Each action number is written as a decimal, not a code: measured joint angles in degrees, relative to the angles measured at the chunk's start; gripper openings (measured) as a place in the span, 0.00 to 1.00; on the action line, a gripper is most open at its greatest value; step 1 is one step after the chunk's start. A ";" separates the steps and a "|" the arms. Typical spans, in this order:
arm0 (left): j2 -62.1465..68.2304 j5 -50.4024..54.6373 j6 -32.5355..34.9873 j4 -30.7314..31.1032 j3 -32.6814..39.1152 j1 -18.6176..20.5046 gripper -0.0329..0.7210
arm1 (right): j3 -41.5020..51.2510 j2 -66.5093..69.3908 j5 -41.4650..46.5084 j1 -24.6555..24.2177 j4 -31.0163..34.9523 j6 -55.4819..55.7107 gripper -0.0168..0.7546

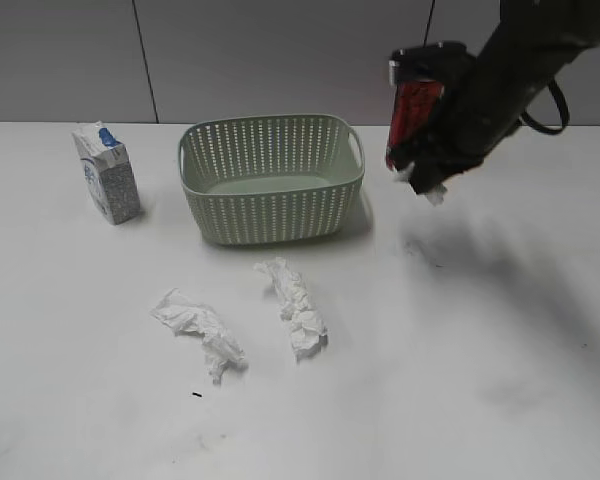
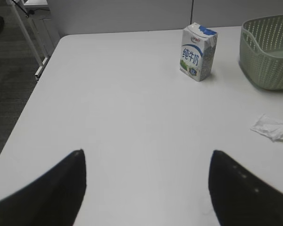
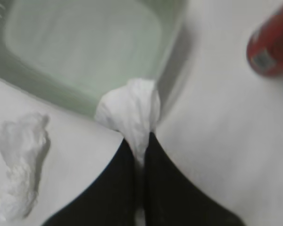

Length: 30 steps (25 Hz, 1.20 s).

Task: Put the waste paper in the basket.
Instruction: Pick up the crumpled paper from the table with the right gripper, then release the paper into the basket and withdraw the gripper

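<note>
One wad of waste paper (image 3: 132, 110) is pinched between the closed black fingers (image 3: 120, 188) of the right gripper (image 1: 427, 185), which hangs in the air just off the right-hand end of the basket (image 1: 272, 180); from the exterior view only a small white scrap shows under the gripper, while the right wrist view shows the wad bulging out ahead of the fingertips with the basket's pale green floor and rim behind it. The basket itself stands on the white table (image 1: 460, 380) near the back wall, and its inside looks bare. Two more crumpled wads lie on the table in front of the basket, well apart from it: one (image 1: 295, 305) toward the middle and another (image 1: 202, 330) to its left, close beside each other but not touching. A blue-and-white carton (image 1: 107, 172) stands upright to the left of the basket, clear of it. The air between the held wad and the basket's opening is unobstructed. The left gripper (image 2: 146, 188) hangs high over bare table far to the left, its two dark fingers spread wide with nothing between them.
</note>
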 joint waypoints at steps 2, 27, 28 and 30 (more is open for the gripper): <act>0.00 0.00 0.00 0.00 0.00 0.00 0.83 | -3.83 -0.18 -1.50 1.86 1.41 -2.67 0.01; 0.00 -0.07 -0.05 0.00 0.00 0.00 0.76 | -7.56 8.45 -18.60 8.97 3.51 -4.40 0.79; 0.00 -0.14 -0.05 -0.18 -0.14 0.00 0.76 | -7.56 6.86 -16.64 8.97 3.57 -4.40 0.79; 0.00 -1.34 -0.05 -1.02 -0.56 0.00 0.76 | -7.56 3.78 -11.16 8.91 3.50 -4.10 0.79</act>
